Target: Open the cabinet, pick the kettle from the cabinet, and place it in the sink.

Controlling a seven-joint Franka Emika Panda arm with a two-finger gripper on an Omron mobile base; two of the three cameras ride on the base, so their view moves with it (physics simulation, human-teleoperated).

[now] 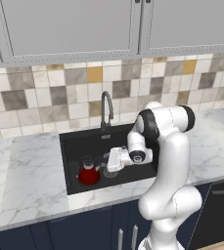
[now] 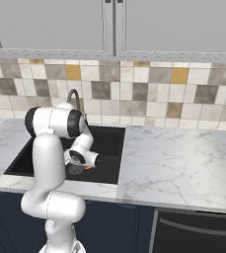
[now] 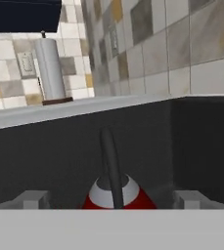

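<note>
White marble rims one black sink (image 1: 74, 146) holding one red kettle (image 1: 89, 174); fingers (image 1: 106, 163) spread wide beside it.

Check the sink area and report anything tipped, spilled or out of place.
Nothing stands out. The small red kettle stands upright on the floor of the black recessed sink, with no spill visible. The open gripper is beside it, not holding it.
</note>
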